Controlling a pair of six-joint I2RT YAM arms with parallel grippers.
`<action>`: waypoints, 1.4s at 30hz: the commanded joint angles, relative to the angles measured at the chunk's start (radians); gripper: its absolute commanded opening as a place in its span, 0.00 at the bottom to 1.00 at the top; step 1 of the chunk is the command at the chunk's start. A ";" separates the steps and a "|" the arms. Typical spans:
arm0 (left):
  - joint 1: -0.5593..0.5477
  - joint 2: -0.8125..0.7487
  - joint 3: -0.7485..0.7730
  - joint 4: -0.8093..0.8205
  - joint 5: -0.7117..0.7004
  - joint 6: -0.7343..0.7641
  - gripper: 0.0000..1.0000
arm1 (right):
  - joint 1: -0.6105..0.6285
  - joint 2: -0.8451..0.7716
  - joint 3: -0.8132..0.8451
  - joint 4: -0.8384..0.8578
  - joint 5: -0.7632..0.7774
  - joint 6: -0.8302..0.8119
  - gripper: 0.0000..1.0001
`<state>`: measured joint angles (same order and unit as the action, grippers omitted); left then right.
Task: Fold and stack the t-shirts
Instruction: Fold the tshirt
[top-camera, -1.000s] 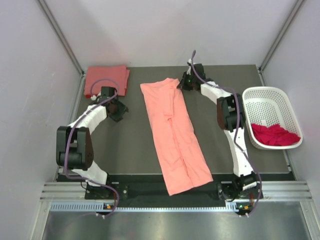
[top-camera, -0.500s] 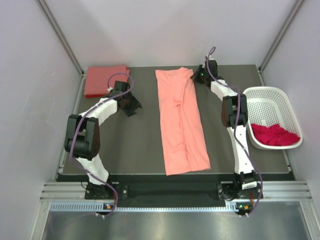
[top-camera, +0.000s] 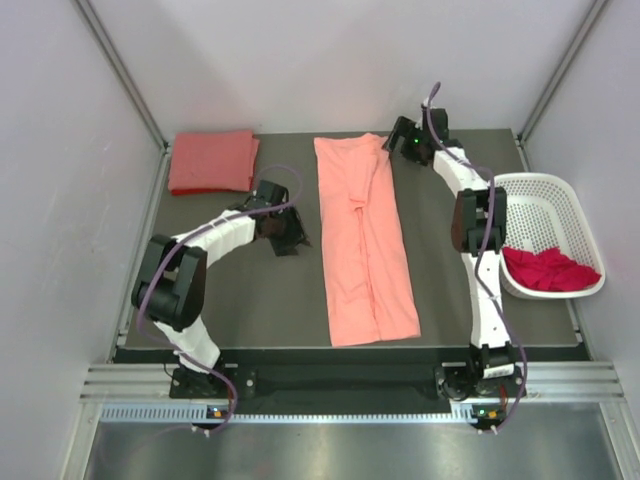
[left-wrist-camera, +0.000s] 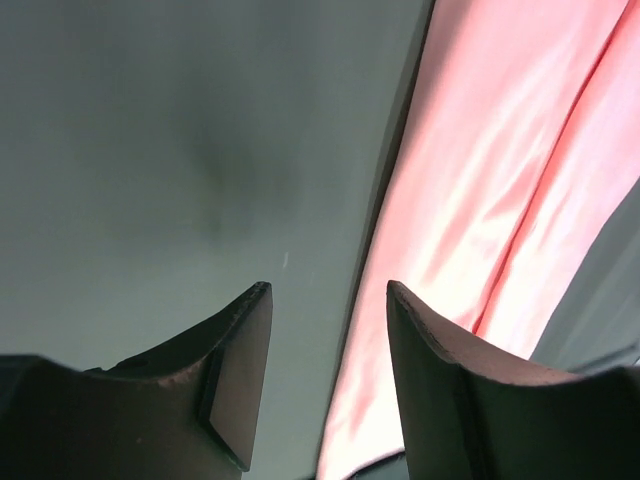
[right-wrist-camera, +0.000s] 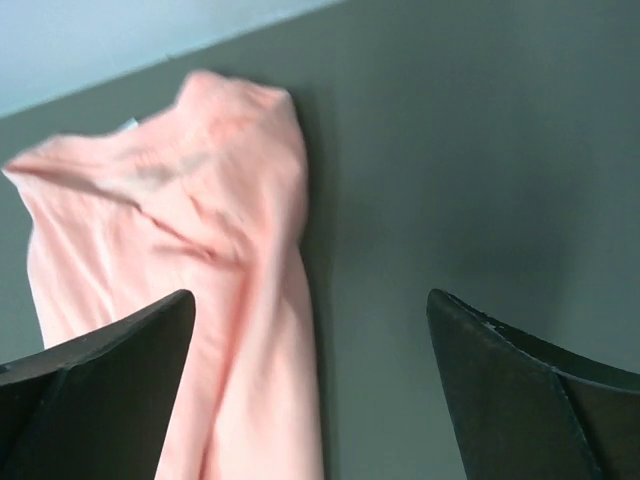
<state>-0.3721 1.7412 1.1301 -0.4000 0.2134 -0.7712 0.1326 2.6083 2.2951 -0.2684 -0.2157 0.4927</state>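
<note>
Now my right pincer (top-camera: 400, 138) stands wide, nothing between its jaws. It sits at the upper middle of the overhead frame, just beside the upper right corner of the salmon-pink tee (top-camera: 362, 240). From its own wrist view the pincer (right-wrist-camera: 310, 300) looks down on the end of that tee (right-wrist-camera: 180, 230) at upper left, with bare dark table (right-wrist-camera: 480, 180) filling the right side.

My left pincer (top-camera: 290, 238) is partly apart and holds nothing. In its wrist view (left-wrist-camera: 328, 290) the gap frames table (left-wrist-camera: 180, 150) on the left and the tee's long left edge (left-wrist-camera: 480, 180) running just to the right of it. Whether the tips touch the surface, I cannot tell.

The salmon-pink tee lies folded lengthwise into one long strip down the middle of the table (top-camera: 250, 290). Its upper end is near the far edge and its lower end close to the near edge at the bottom of the frame. Left of it is a broad stretch of bare table, which my left arm crosses. Right of it is a narrower lane, along which my right arm runs. Pale walls (top-camera: 60, 200) close the sides and the back.

The coral-red tee (top-camera: 212, 160) lies folded flat in the upper left corner of the table, well apart from both pincers.

At the right edge sits the white perforated basket (top-camera: 535, 215), with the magenta-red tee (top-camera: 548, 270) bunched in its lower end.
</note>
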 joint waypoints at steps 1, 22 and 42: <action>-0.050 -0.136 -0.090 -0.031 0.024 0.013 0.54 | -0.047 -0.201 -0.003 -0.256 0.007 -0.127 1.00; -0.519 -0.384 -0.432 0.016 0.006 -0.207 0.48 | 0.012 -1.413 -1.521 -0.419 -0.194 -0.209 0.61; -0.527 -0.348 -0.561 0.188 0.046 -0.477 0.47 | 0.024 -1.654 -1.844 -0.387 -0.169 0.032 0.50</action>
<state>-0.8932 1.4086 0.5991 -0.2810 0.2577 -1.1828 0.1375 0.9806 0.4385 -0.6701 -0.4160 0.4988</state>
